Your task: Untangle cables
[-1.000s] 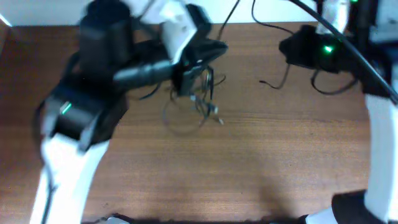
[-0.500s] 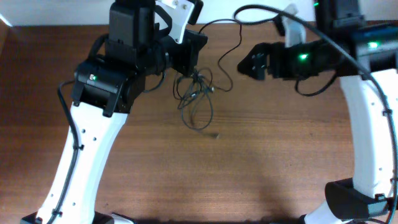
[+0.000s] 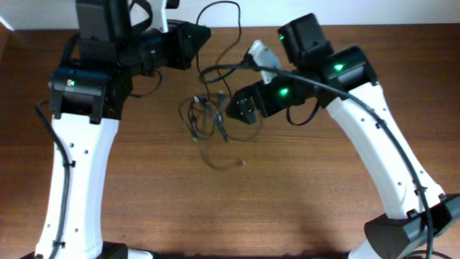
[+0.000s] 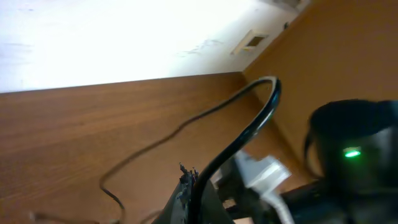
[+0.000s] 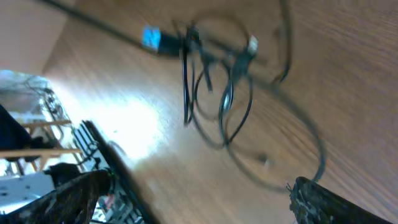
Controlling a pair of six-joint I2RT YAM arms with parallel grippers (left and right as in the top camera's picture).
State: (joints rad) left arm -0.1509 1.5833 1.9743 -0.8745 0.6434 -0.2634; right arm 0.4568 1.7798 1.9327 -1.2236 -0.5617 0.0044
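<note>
The cables (image 3: 205, 115) hang in a small black knot above the brown table, with a loose loop (image 3: 219, 160) trailing toward the front and one strand (image 3: 228, 32) running up to the back edge. My right gripper (image 3: 233, 109) hovers just right of the knot, open with nothing between its fingers. In the right wrist view the knot (image 5: 217, 81) lies ahead of the right gripper (image 5: 205, 199), with a blue-tagged plug (image 5: 151, 38) beside it. My left gripper (image 3: 206, 34) is shut, up and back from the knot. Its closed left gripper tips (image 4: 186, 180) hold a cord between them.
A thick black arm cable (image 3: 223, 67) arches over the knot's back side and crosses close in front of the left fingertips (image 4: 249, 130). The white wall strip (image 3: 323, 11) marks the table's back edge. The white arm bases stand at the front left (image 3: 72, 187) and right (image 3: 395, 180).
The left gripper drew back and left, away from the knot. The right arm swung down and left to the knot with its jaws now wide apart. The knot shifted slightly left.
</note>
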